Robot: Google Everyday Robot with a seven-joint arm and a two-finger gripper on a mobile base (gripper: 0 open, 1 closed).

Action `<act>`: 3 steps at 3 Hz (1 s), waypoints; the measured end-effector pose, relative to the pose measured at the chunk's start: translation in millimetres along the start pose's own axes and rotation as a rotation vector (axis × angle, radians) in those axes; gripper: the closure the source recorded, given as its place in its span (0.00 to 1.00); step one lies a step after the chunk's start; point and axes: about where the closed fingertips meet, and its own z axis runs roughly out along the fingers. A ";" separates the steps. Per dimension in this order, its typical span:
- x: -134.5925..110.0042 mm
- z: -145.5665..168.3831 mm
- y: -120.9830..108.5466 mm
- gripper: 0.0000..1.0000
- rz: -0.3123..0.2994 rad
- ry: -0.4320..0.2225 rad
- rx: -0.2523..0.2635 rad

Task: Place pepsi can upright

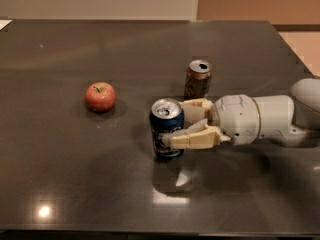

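Note:
The pepsi can (pixel 166 129), dark blue with a silver top, stands upright near the middle of the dark table (pixel 75 184). Its base is at the table surface or just above it. My gripper (pixel 176 124) reaches in from the right, opening around the can. One beige finger (pixel 196 139) lies across the can's near side and the other finger (pixel 196 105) sits behind its far side. The white arm (pixel 260 120) stretches off toward the right edge.
A brown-gold can (pixel 198 79) stands upright just behind the gripper, close to the far finger. A red apple (pixel 100 96) lies to the left of the pepsi can. The table's front edge runs along the bottom of the view.

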 end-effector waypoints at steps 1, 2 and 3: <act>7.8 -3.8 -4.0 0.59 0.000 -0.029 0.009; 12.9 -6.0 -6.6 0.36 -0.006 -0.038 0.010; 16.6 -7.5 -8.1 0.13 -0.011 -0.042 0.007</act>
